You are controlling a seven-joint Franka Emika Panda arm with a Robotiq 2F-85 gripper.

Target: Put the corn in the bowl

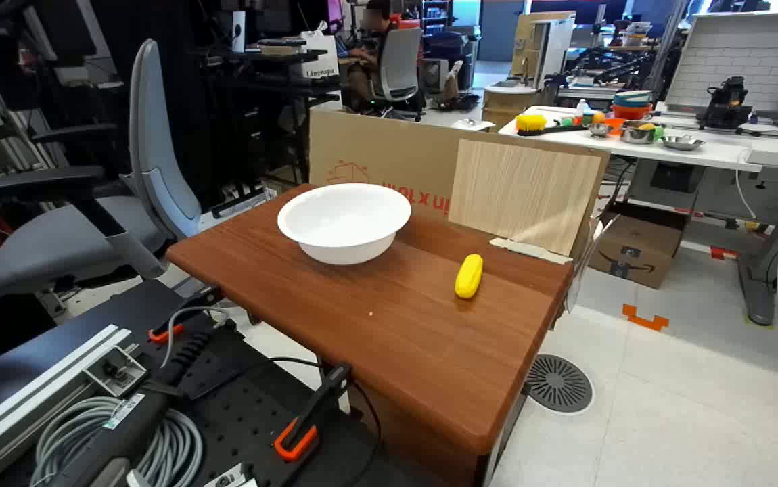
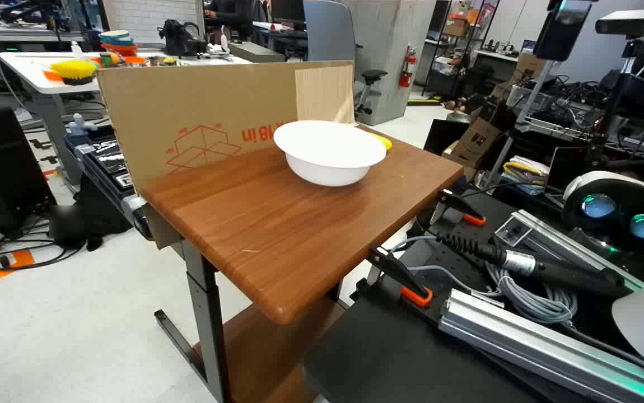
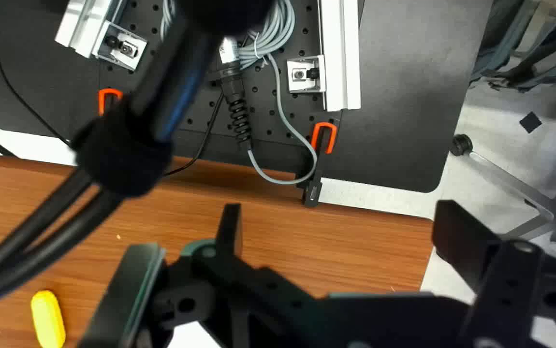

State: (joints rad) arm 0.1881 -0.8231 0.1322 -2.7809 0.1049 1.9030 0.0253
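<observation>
The yellow corn (image 1: pixel 469 276) lies on the brown wooden table (image 1: pixel 389 345). In an exterior view the corn (image 2: pixel 384 142) is mostly hidden behind the bowl. In the wrist view the corn (image 3: pixel 48 319) is at the lower left, outside the jaws. The wide white bowl (image 1: pixel 345 223) stands upright on the table, apart from the corn; it also shows in an exterior view (image 2: pixel 330 154). In the wrist view the bowl is mostly hidden behind the gripper. My gripper (image 3: pixel 339 212) is open and empty, with its fingers wide apart above the table. It is out of both exterior views.
A cardboard sheet (image 2: pixel 199 117) stands along one table edge, with a light wood panel (image 1: pixel 524 193) against it. Black and orange clamps (image 1: pixel 311 416) grip the table edge beside a black pegboard base (image 3: pixel 394 121). A thick black cable (image 3: pixel 118 150) crosses the wrist view.
</observation>
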